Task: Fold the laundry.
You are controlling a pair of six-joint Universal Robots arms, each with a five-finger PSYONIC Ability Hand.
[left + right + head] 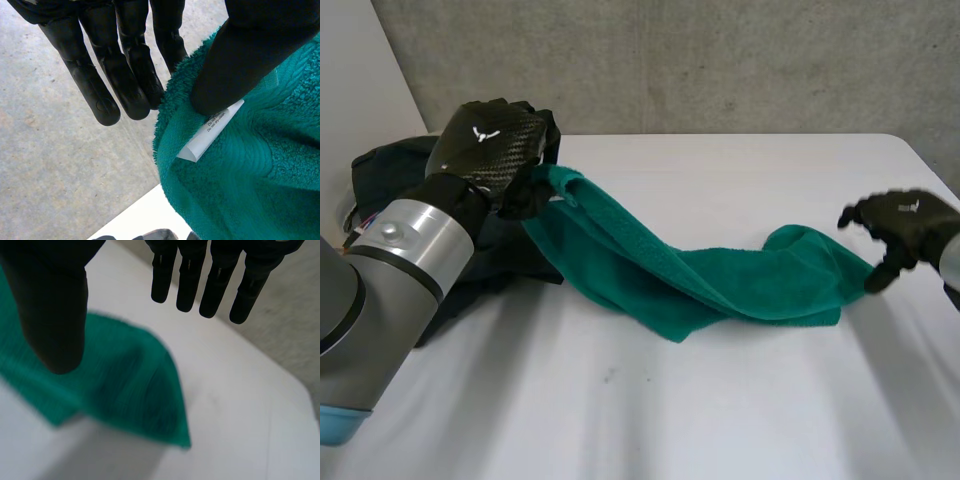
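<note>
Green towel (720, 280) lies stretched on the white table (720, 410); the left hand (495, 145) pinches its raised corner beside the label (210, 132), and the right hand (905, 225) hovers spread by its other end.

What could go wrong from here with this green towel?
1. The left hand pinches the green towel only near its edge, by the white label; a pull could slip it free.
2. The right hand is open and off the towel, whose end there lies bunched; it may grab a fold, not a corner.
3. The dark clothes lie beside the left arm and might get dragged.
</note>
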